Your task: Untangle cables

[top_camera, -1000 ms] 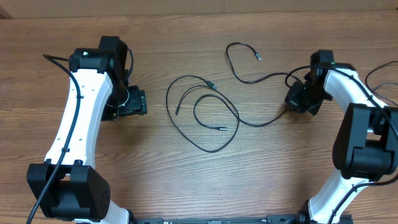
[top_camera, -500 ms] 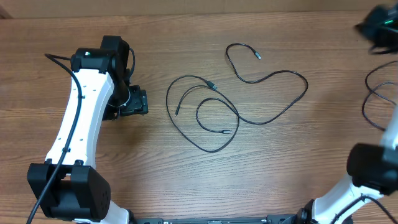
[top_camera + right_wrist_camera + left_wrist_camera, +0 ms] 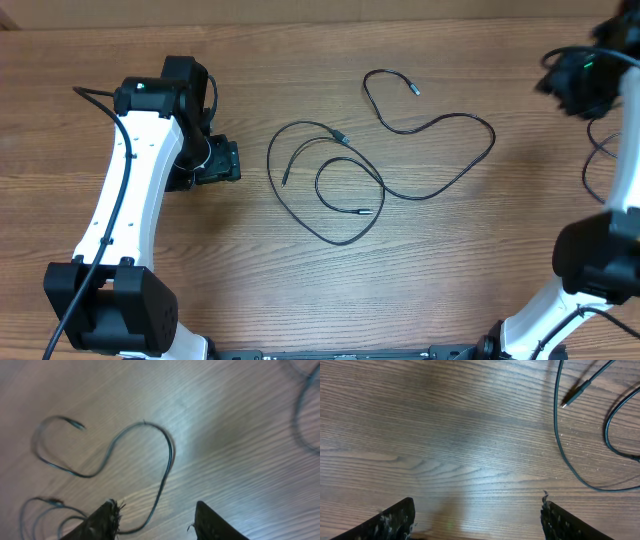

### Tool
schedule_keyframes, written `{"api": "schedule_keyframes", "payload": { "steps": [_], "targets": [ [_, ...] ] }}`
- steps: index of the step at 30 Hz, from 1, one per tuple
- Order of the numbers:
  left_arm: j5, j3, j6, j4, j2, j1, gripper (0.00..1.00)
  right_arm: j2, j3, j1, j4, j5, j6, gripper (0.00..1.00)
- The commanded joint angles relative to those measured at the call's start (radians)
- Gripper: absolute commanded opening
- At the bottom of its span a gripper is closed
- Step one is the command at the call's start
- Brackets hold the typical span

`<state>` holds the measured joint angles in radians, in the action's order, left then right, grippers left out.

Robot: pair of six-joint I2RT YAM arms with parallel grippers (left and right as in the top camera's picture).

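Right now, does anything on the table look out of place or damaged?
Nothing damaged or spilled. The cables lie in the middle in loops crossing one another; another cord sits apart at the right edge. The left gripper and right gripper are open, holding nothing.

My overhead camera looks straight down on the brown wood-grain table [image 3: 300, 300] from well above. The far edge lies along the top of the frame, the white-and-black left arm [image 3: 130, 190] runs up the left edge and the matching right arm [image 3: 628, 150] up the right edge.

My left wrist camera sits close over the surface, facing down, with the left gripper [image 3: 480, 520] at the bottom of its frame. It shares with the overhead view the left side of the thin black cables [image 3: 269, 160].

My right wrist camera is farther from the wood, tilted and blurred, looking past the right gripper [image 3: 157, 520]. It shares with the overhead view the large cable loop [image 3: 171, 455] nearer the far edge.
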<state>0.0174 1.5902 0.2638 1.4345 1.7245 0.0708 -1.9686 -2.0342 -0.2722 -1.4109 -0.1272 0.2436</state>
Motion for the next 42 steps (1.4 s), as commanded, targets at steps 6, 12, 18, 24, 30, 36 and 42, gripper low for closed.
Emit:
{"api": "schedule_keyframes", "payload": {
  "steps": [6,12,18,24,30,36,42],
  "targets": [
    [0.008,0.002,0.021,-0.002,0.001,0.003,0.8,-0.005,0.354,0.054,0.282,-0.005,-0.01,0.5],
    [0.008,0.002,0.021,0.0,0.001,0.003,0.8,-0.005,0.556,0.084,0.494,-0.005,0.003,0.49],
    [0.008,0.002,0.021,0.0,0.001,0.003,0.8,-0.005,0.681,0.095,0.642,-0.001,0.018,0.49],
    [0.008,0.002,0.021,0.0,0.001,0.003,0.8,-0.008,0.756,0.095,0.733,-0.005,0.022,0.47],
    [0.009,0.002,0.021,0.001,0.001,0.003,0.81,-0.008,0.786,0.095,0.776,-0.01,0.045,0.16],
    [0.008,0.002,0.021,0.005,0.001,0.003,0.8,0.018,0.713,0.085,0.704,-0.008,0.038,0.04],
    [0.009,0.002,0.021,0.005,0.001,0.003,0.8,0.099,0.381,0.003,0.463,0.047,0.009,0.04]
  ]
}}
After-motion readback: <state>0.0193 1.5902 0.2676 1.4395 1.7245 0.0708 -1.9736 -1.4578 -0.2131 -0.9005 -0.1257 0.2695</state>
